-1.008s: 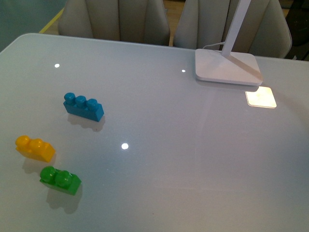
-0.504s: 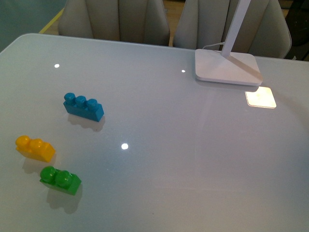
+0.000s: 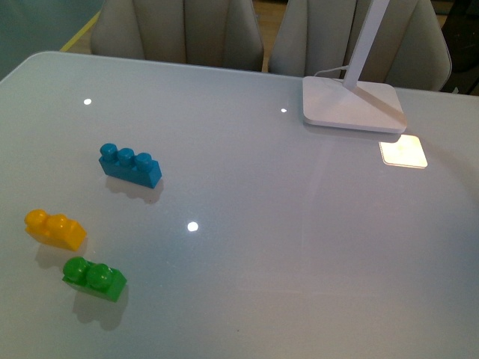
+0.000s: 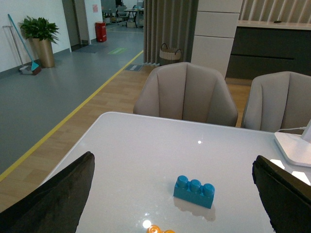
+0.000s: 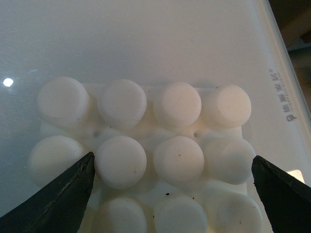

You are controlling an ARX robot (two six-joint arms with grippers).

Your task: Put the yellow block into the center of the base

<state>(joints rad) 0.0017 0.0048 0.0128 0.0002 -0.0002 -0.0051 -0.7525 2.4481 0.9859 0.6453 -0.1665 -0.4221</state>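
On the pale, glossy counter (image 3: 299,247) a blue three-stud brick (image 3: 130,165) sits on the left. A green two-stud brick (image 3: 93,278) lies nearer the camera, apart from it. A white lamp foot (image 3: 352,105) stands at the far right (its slanted stem (image 3: 367,41) runs out of frame), with a bright light patch (image 3: 404,152) just beside it. Two beige chairs (image 3: 183,30) stand behind the counter.

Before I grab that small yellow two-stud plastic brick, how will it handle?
Probably rigid and light: the small yellow-orange plastic brick looks hard-moulded. Nudged, it would likely slide rather than roll, lying flat on the glossy white table. Its flat sides seem safer to pinch than the rounded studs.
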